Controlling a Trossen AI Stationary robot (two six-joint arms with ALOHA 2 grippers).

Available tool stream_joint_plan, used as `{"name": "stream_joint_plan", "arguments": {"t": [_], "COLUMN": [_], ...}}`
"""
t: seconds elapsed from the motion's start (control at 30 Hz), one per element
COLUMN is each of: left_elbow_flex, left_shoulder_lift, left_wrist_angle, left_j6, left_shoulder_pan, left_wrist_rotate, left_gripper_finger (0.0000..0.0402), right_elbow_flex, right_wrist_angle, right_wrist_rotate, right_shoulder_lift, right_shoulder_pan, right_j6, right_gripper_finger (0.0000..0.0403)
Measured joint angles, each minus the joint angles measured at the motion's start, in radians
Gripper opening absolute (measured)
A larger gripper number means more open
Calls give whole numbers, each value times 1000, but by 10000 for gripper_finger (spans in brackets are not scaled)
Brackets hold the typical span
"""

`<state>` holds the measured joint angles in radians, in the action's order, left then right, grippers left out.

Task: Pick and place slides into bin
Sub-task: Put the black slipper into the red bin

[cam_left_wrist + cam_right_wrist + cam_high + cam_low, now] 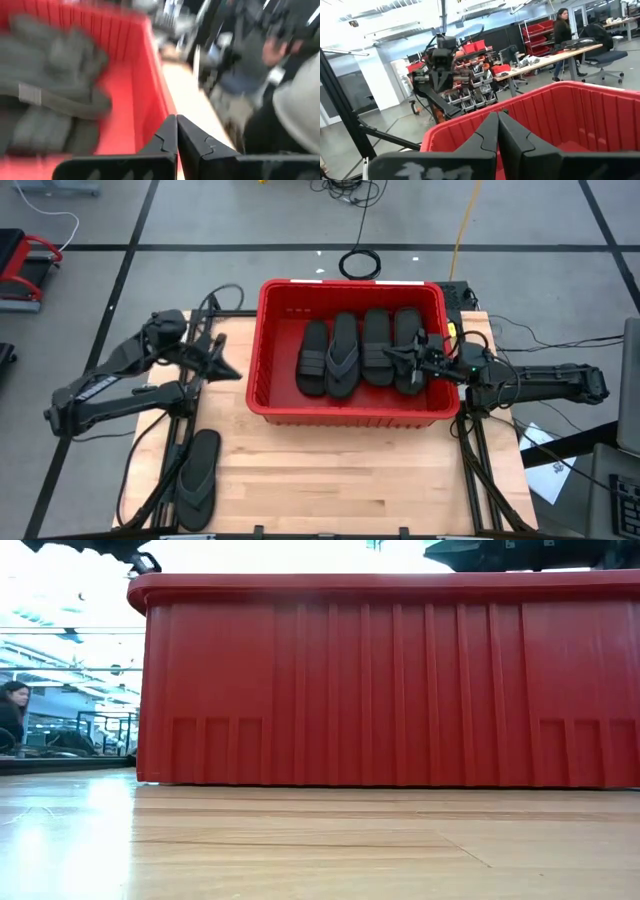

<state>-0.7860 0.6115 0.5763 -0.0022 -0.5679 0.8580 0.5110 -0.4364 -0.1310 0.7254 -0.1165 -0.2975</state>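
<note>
The red bin (350, 412) stands on the wooden table, and several black slides lie side by side on its floor: a strapped one (313, 360), a thong flip-flop (343, 356) and two more strapped ones (377, 345) (408, 340). They also show in the left wrist view (50, 90). One more black slide (197, 476) lies flat on the table near the left front corner. My left gripper (234, 371) (176, 122) is shut and empty just outside the bin's left wall. My right gripper (392, 356) (497, 120) is shut and empty above the bin's right half, over the slides.
The bin fills the low view (400, 680), with bare table in front of it. Cables run along the table's left (215, 300) and right (500, 330) edges. People stand in the room beyond the table (563, 27).
</note>
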Motion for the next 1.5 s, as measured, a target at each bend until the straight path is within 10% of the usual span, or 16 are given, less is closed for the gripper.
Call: {"name": "stream_joint_plan", "arguments": {"t": [0.27, 0.53, 0.9, 1.5], "left_elbow_flex": [-94, -39, 134, 249], "left_shoulder_lift": [0, 22, 22, 76], "left_wrist_angle": [583, 746, 692, 155], "left_j6": [112, 104, 105, -415], "left_shoulder_pan": [157, 257, 391, 821], "left_wrist_rotate": [-291, -293, -153, -269], "left_gripper_finger": [26, 124, 249, 244], "right_elbow_flex": [0, 0, 0, 0], "right_wrist_angle": [37, 69, 67, 68], "right_wrist_rotate": [3, 110, 110, 76], "right_shoulder_lift": [0, 0, -5, -21], "right_shoulder_pan": [0, -1, -1, -1], "right_j6": [31, 28, 18, 22], "right_gripper_finger": [0, 0, 0, 0]}}
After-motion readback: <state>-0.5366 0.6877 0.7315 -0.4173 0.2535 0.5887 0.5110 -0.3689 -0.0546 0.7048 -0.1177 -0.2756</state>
